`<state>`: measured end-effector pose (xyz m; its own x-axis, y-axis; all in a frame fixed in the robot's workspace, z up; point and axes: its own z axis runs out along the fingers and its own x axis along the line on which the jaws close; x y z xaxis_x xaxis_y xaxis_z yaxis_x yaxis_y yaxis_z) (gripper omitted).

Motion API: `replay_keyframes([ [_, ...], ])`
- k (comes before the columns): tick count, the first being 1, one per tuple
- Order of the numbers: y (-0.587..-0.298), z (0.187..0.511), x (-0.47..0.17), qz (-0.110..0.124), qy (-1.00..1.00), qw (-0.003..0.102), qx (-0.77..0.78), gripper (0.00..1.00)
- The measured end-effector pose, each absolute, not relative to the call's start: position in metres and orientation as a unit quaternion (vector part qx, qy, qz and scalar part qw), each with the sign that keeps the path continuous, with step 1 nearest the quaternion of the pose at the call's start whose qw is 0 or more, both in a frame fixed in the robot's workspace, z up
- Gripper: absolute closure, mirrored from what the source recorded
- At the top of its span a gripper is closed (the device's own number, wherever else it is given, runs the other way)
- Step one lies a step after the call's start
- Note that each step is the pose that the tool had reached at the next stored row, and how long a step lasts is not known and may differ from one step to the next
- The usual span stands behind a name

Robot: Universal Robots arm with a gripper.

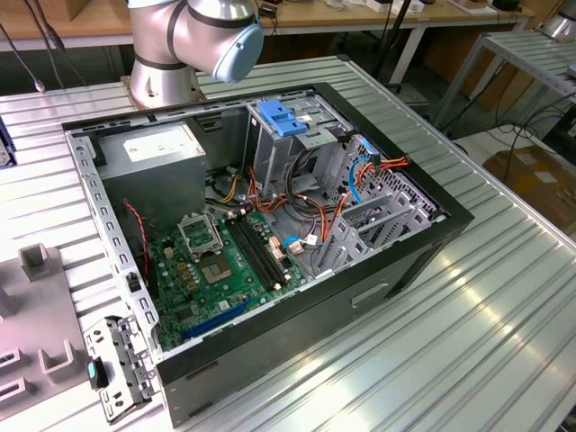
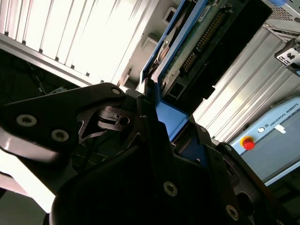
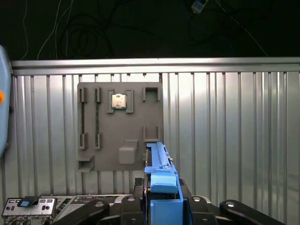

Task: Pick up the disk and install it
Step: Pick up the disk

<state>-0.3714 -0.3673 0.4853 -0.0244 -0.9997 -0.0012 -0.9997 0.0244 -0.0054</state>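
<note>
Clamping the disk [image 3: 161,187] by its blue edges, fingers [image 3: 138,187] clear above ribbed table [image 3: 225,140].

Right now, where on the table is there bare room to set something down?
The ribbed table is bare at the exterior view's right of the computer case. Inside the case, cables and the motherboard crowd it. Bare ribs also flank the grey fixture plate.

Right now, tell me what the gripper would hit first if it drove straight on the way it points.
The gripper, shut on the blue-railed metal disk, points at the flat grey fixture plate on the ribbed metal table. The disk's front edge would likely meet it first; depth is unclear.
</note>
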Motion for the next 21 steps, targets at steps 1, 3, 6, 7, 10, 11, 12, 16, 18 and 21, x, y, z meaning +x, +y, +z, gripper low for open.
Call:
replay_keyframes([
  [1,-0.367,0.485,-0.371,-0.002,0.716,0.002,-0.698,0.63],
  [3,-0.367,0.485,-0.369,-0.002,0.716,0.002,-0.698,0.63],
  [6,-0.367,0.485,-0.367,-0.002,0.716,0.002,-0.698,0.63],
  [7,-0.367,0.485,-0.366,-0.002,0.716,0.002,-0.698,0.63],
  [10,-0.367,0.485,-0.364,-0.002,0.716,0.002,-0.698,0.63],
  [11,-0.367,0.485,-0.364,-0.002,0.716,0.002,-0.698,0.63],
  [12,-0.367,0.485,-0.363,-0.002,0.716,0.002,-0.698,0.63],
  [16,-0.367,0.485,-0.360,-0.002,0.716,0.002,-0.698,0.63],
  [18,-0.367,0.485,-0.357,-0.002,0.716,0.002,-0.698,0.63],
  [21,-0.367,0.485,-0.354,-0.001,0.716,0.002,-0.698,0.63],
])
